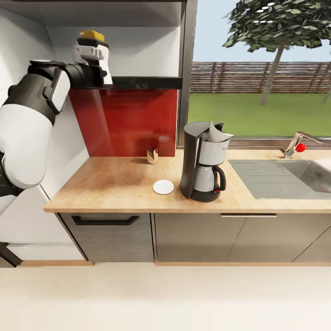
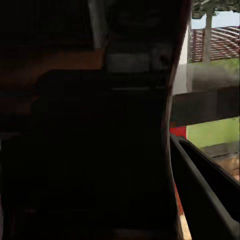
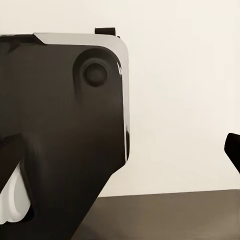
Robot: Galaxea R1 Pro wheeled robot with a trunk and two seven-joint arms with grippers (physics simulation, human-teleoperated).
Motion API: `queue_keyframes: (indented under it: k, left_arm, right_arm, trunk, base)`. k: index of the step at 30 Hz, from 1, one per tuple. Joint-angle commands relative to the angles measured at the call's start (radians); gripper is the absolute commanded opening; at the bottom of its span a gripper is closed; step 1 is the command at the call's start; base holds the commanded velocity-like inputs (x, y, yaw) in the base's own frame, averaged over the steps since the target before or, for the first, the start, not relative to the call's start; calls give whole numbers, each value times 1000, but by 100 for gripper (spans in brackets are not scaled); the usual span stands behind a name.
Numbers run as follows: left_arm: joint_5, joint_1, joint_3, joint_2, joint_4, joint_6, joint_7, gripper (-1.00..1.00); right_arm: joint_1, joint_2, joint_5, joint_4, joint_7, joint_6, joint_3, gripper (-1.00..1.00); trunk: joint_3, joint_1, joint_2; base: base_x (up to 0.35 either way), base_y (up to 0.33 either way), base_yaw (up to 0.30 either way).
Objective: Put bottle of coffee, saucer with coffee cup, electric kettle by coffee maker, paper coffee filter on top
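Left gripper [image 1: 94, 55] reaching at kitchen shelf [image 1: 145, 82], hiding bottle of coffee [image 1: 92, 35] except yellow cap. Jaw state: cannot tell. Bottle probably light, rigid, smooth, tapered; advise gripping mid-body, below cap.

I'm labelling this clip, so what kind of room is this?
A home kitchen, most likely: a wooden countertop carrying a coffee maker, a steel sink with a tap under the window, and cabinets below.
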Motion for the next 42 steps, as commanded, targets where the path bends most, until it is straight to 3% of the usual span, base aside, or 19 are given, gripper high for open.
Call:
queue_keyframes:
  k: [1,4,5,9,12,14,17,20,22,25,28,32,34,35,42]
  left_arm:
    - [-9,4,6,14,-1,4,-63,-100]
    - [-10,10,7,53,-1,5,-180,-100]
    - [-6,13,7,109,1,8,-307,-100]
    - [-6,14,8,158,6,25,-478,-100]
    - [-6,17,8,225,14,39,-661,-100]
    - [-7,36,9,249,15,40,-710,-100]
    - [-8,83,9,275,15,39,-731,-100]
    - [-9,150,9,288,10,33,-737,-100]
    - [-8,264,9,291,2,19,-735,-100]
    - [-10,371,8,289,-1,-54,-722,-100]
    - [-8,448,8,288,-2,-132,-686,-100]
    - [-9,525,9,283,-2,-182,-644,-100]
    - [-6,603,9,263,-1,-304,-492,-100]
    - [-5,622,9,250,-1,-341,-448,-100]
    - [-6,704,9,152,-3,-463,-214,-100]
  right_arm:
    - [-1,0,-10,-1,3,1,8,100]
    - [-1,0,-10,-1,3,1,8,100]
    - [-1,0,-10,-1,3,1,9,100]
    - [-1,1,-10,-1,3,1,9,100]
    - [-1,1,-10,-1,3,1,9,100]
    - [-1,1,-10,-2,3,1,9,100]
    - [-1,1,-10,-2,3,-3,9,100]
    - [-1,1,-10,-3,3,-33,8,100]
    - [-1,1,-10,-3,3,-67,8,100]
    - [-1,1,-12,-3,3,-79,6,100]
    - [-1,1,-12,-3,2,-82,4,100]
    - [-1,0,-13,-21,2,-83,1,100]
    - [-1,0,-14,-39,2,-84,0,100]
    - [-1,-1,-15,-40,2,-85,-1,100]
    - [-1,-9,-16,-39,0,-140,-7,100]
  trunk:
    - [-2,1,-2]
    - [-2,1,-2]
    - [-2,1,-2]
    - [-2,1,-2]
    - [-2,1,-2]
    - [-2,1,-2]
    - [-2,1,-2]
    - [-2,1,-2]
    - [-2,1,-2]
    - [-2,1,-2]
    - [-2,1,-2]
    - [-2,1,-2]
    - [-2,1,-2]
    - [-2,1,-2]
    - [-2,1,-2]
  base:
    - [0,0,0]
    - [0,0,0]
    - [0,0,0]
    - [0,0,0]
    - [0,0,0]
    - [0,0,0]
    - [0,0,0]
    - [0,0,0]
    - [0,0,0]
    - [0,0,0]
    - [0,0,0]
    - [0,0,0]
    - [0,0,0]
    - [0,0,0]
    - [0,0,-28]
